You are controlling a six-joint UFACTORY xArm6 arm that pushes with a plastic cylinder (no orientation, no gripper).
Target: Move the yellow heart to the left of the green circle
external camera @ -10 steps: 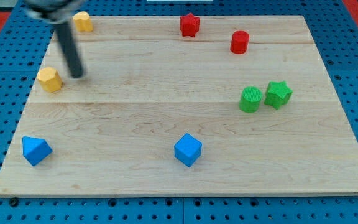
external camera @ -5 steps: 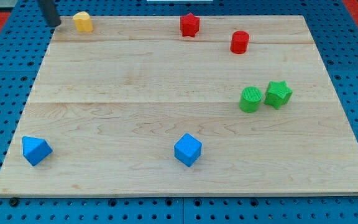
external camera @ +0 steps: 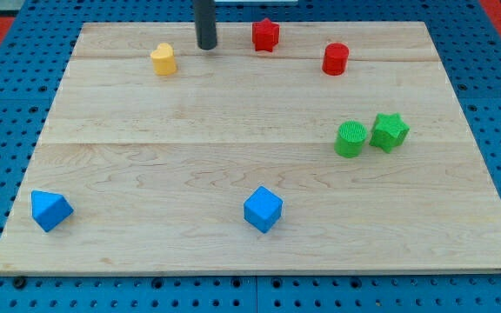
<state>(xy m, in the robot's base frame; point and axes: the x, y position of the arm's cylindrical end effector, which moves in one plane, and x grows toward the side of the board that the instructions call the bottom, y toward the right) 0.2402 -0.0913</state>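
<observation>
The yellow heart (external camera: 163,59) lies on the wooden board (external camera: 233,165) near the view's top left. My tip (external camera: 206,46) stands to the heart's upper right, a short gap away, not touching it. The green circle (external camera: 350,139) sits at the view's right, a small gap from the green star (external camera: 390,131) on its right side. The heart is far to the left of and above the green circle.
A red star (external camera: 266,35) and a red cylinder (external camera: 335,58) sit along the view's top. A blue cube (external camera: 262,209) lies at bottom centre and a blue block (external camera: 50,209) at bottom left.
The yellow heart moved right and down from the top-left corner. My tip swept from the left side to the top centre. The yellow hexagon left the board; only a sliver showed at the left edge.
</observation>
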